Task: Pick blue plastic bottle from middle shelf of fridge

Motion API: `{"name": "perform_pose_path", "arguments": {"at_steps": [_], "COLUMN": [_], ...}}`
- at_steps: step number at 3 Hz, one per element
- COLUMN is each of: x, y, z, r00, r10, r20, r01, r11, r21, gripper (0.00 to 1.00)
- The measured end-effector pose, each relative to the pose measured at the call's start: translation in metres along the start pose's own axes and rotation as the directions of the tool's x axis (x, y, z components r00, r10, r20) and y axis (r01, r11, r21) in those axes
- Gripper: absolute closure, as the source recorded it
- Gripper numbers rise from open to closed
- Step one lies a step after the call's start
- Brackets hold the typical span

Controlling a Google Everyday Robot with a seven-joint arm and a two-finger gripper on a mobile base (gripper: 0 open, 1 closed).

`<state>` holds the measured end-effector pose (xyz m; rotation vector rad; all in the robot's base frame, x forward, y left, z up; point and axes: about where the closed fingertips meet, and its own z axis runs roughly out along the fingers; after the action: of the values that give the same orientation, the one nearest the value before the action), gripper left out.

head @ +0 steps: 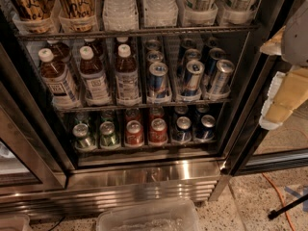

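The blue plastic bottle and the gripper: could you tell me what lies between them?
Camera view: slim blue-silver cans and the black door frame, between blue plastic bottle and gripper at right.

One camera view only. It stands close before the open fridge point(144, 177), tilted downward, facing the middle shelf point(144, 103) and the lower rack point(139, 148). The gripper point(281, 102) occupies the right edge of the view.
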<state>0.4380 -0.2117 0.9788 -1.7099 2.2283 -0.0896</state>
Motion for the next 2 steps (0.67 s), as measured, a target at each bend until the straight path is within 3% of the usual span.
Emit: {"name": "perform_pose_path", "arguments": {"at_steps": [1, 2], "x": [-0.01, -0.025], "y": [0.006, 0.019], "z": [0.001, 0.004], "r00": [0.997, 0.977], "r10": [0.017, 0.052], "r20": [0.077, 0.206], "r01": [-0.017, -0.055], "r11": [0.9998, 0.9984], "r21": [0.004, 0.01], "gripper": [0.0, 0.0]}}
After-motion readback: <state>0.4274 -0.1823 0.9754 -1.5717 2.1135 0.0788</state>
